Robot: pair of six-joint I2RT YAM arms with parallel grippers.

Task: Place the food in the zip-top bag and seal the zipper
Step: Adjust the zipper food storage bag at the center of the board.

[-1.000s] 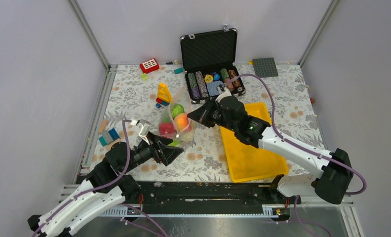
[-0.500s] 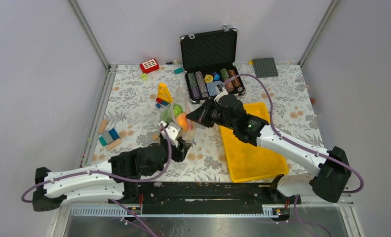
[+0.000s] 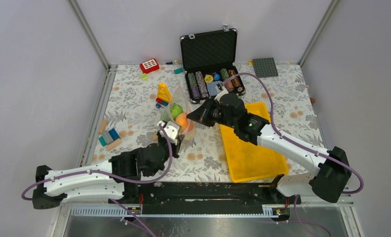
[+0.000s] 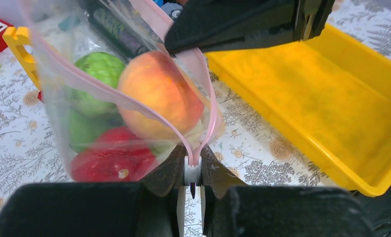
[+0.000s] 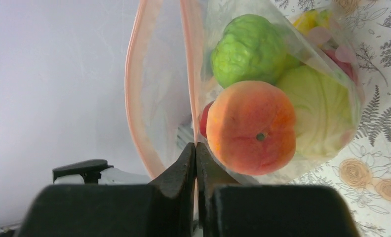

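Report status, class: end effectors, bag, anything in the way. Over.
Left end effector shut on zipper, right end effector shut on one side of the open rim, partway along. Food inside zip-top bag, mouth unsealed. Yellow tray alongside, not blocking.

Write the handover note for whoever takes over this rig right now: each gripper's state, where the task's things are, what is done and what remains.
Grippers: the left gripper is shut on the zipper at one end of the mouth; the right gripper is shut on one side of the rim, partway along.
Things: the zip-top bag is held between them, with the peach, green fruit and red one inside.
Done: the food in view is bagged.
Left: the zipper gapes between the grips, so draw the white slider along its length to shut it.
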